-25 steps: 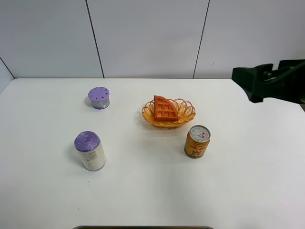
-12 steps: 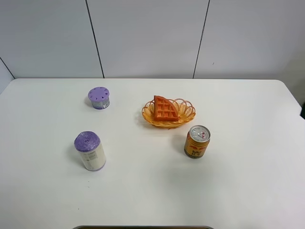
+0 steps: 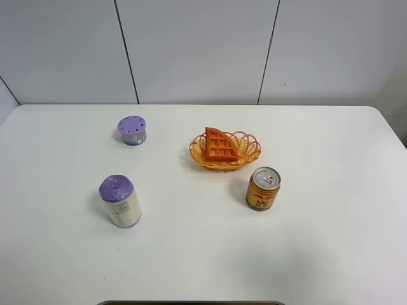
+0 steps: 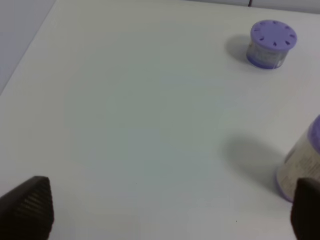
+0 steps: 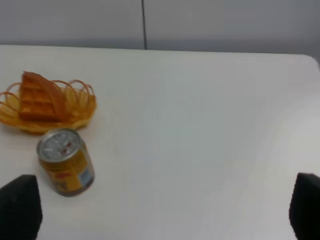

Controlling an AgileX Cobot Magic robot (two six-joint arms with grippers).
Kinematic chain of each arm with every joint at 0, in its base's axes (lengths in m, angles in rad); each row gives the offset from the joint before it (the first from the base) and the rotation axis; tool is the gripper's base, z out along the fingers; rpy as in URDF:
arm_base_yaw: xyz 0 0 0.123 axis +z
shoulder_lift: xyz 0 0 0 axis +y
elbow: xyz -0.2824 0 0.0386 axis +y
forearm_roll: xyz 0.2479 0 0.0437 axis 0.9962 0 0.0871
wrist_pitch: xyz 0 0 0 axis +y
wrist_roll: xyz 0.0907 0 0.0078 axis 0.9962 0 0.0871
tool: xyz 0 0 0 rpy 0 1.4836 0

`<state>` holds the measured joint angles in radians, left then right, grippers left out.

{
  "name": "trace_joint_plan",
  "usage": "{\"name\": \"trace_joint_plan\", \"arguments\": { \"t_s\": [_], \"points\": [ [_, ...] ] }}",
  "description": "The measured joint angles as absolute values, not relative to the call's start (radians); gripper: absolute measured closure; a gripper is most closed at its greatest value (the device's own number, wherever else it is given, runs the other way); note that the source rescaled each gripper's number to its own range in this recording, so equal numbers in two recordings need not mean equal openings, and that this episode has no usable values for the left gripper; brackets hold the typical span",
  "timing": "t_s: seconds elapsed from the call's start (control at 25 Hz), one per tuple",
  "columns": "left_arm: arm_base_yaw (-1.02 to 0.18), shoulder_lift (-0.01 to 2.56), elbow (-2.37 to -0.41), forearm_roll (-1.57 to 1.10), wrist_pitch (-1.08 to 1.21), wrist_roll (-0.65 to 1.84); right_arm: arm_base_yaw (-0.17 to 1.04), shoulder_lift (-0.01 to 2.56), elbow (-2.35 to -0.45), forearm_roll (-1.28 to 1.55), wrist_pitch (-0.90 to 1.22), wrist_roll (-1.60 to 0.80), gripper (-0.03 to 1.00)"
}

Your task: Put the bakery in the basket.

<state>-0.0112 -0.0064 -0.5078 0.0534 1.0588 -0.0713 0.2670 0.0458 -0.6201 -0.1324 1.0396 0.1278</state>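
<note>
The bakery, an orange-brown waffle wedge [image 3: 219,145], lies in the woven orange-yellow basket [image 3: 247,152] at the middle of the table; both also show in the right wrist view, the waffle [image 5: 39,97] in the basket [image 5: 82,102]. Neither arm shows in the high view. My left gripper [image 4: 165,210] is open and empty; only its two dark fingertips [image 4: 27,207] show, wide apart over bare table. My right gripper [image 5: 162,210] is open and empty, its fingertips [image 5: 20,205] wide apart, well away from the basket.
A red-and-gold drink can [image 3: 263,189] stands just in front of the basket, also in the right wrist view [image 5: 65,161]. A purple-lidded white cylinder [image 3: 119,201] stands front left, a small purple-lidded jar [image 3: 132,130] back left. The table's right edge [image 3: 394,133] is near.
The right arm, seen at the high view's right edge a second ago, has withdrawn out of that view. The waffle, basket and can have not moved.
</note>
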Motion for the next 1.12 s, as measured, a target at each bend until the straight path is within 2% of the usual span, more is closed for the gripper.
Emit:
{"name": "trace_joint_plan", "arguments": {
  "t_s": [0.16, 0.32, 0.6, 1.12],
  "points": [
    [-0.011, -0.006, -0.508, 0.053, 1.059, -0.071, 0.141, -0.003, -0.620, -0.054, 1.088, 0.015, -0.03],
    [-0.011, -0.006, -0.508, 0.053, 1.059, -0.071, 0.081, -0.003, -0.594, 0.006, 1.097, -0.022, -0.03],
    [-0.011, -0.006, -0.508, 0.053, 1.059, -0.071, 0.060, -0.003, -0.504, 0.021, 1.086, -0.028, -0.03],
    [-0.011, -0.006, -0.508, 0.053, 1.059, -0.071, 0.060, -0.003, -0.504, 0.021, 1.068, -0.028, -0.03]
  ]
}}
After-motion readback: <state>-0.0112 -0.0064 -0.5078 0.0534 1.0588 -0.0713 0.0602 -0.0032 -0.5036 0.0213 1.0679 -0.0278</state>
